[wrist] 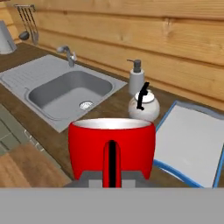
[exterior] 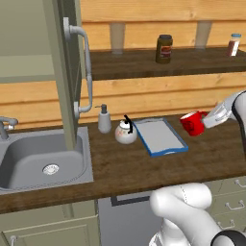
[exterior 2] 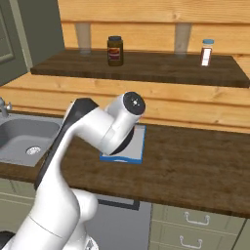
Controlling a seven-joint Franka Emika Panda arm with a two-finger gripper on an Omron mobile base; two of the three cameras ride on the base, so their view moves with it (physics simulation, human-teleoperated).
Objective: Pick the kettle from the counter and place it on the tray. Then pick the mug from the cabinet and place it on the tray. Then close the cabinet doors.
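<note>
Mug (exterior: 193,123), red and upright, is clamped between my fingers just past the right edge of the tray (exterior: 168,148), so in the hand view the tray (wrist: 192,144) lies at about three o'clock, its long axis running away toward the wall.

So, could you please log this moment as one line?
pincer: shut on mug | kettle: on counter, beside tray | tray: bare
</note>
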